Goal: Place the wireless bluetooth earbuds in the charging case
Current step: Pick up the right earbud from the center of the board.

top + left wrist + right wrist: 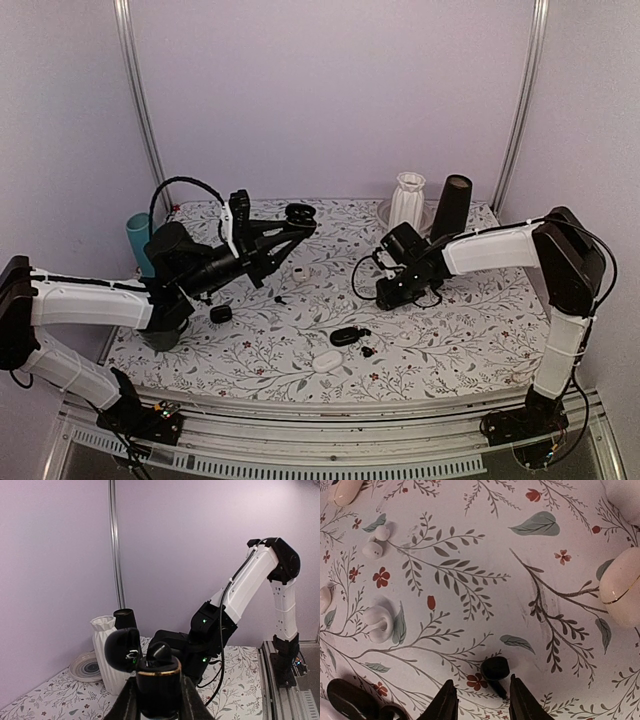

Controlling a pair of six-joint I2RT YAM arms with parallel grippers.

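The left claw [159,694] is pressed on the charging case [159,685] and holds it upright in the air above the counter [470,330], one finger on each side of its black body. The case has a gold rim, and its lid [122,649] is swung open to one side. One earbud [159,652] sits inside the case, with its glossy black head standing above the rim. I cannot tell whether the place beside it is filled.

The right claw [482,700] points down at the flowered counter with its fingers [445,702] spread. The second black earbud [496,672] lies on the counter between the fingertips. Its stem is close to one finger, and the other finger is clearly apart from it.

Around it lie a closed pale case [621,587] with a gold seam and two white earbuds [375,547], loose on the surface and in no container. In the top view a white case [327,361] and another black case [347,336] lie near the front edge. At the back stand a white vase [407,200] beside a plate [86,667] and a black cup [452,205], and a teal cup [137,240] stands at the left. Their insides are not visible.
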